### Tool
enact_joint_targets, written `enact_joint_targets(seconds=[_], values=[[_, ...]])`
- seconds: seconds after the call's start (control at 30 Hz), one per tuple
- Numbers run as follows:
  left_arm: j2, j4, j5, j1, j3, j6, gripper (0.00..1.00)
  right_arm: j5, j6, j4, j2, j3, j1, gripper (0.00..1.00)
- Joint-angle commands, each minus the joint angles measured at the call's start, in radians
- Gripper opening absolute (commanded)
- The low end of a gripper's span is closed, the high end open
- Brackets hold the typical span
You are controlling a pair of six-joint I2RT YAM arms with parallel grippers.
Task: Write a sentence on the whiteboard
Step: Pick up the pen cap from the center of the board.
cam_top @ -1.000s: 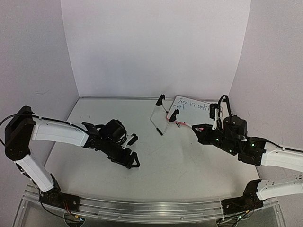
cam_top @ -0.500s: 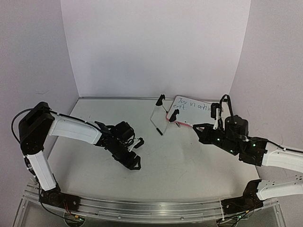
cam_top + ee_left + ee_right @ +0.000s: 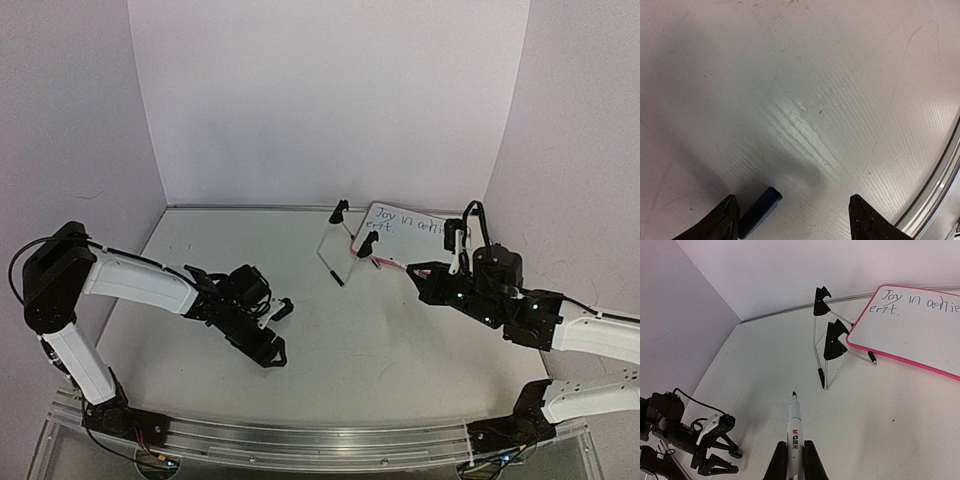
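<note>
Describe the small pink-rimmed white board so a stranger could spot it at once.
Look to the far right of the white table, near the back wall. The small pink-rimmed white board sits there by a thin wire stand with black clips; it alone carries blue handwriting.
</note>
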Motion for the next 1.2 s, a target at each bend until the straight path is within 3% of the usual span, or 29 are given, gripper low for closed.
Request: enact_joint_targets(seconds=[0.0,0.1,0.37,0.73,0.9,1.17], values=[[-0.047,-0.034,0.007,-0.015,-0.07,-0.046,0.73,0.011,0.013,0.03,0.013,-0.004,-0.001,0.0],[-0.056,-0.039,0.004,-0.028,-0.085,-0.054,0.69,0.007,0.015,0.039,0.023,-0.004,-0.002,0.0],[-0.046,-0.065,-0.06,-0.041,-0.084,-0.059,0.45,-0.003,0.012,0.056,0.05,0.006,-0.002,0.0],[-0.046,-0.124,-0.116,-0.045,-0.083,-0.081,0.29,-0.003,0.01,0.057,0.055,0.006,-0.002,0.0],[-0.027,-0.122,-0.106,-0.045,-0.08,-0.083,0.17,0.004,0.006,0.05,0.042,0.003,-0.002,0.0],[-0.058,-0.105,-0.094,-0.045,-0.085,-0.09,0.02,-0.012,-0.041,-0.083,0.065,0.059,-0.037,0.0]])
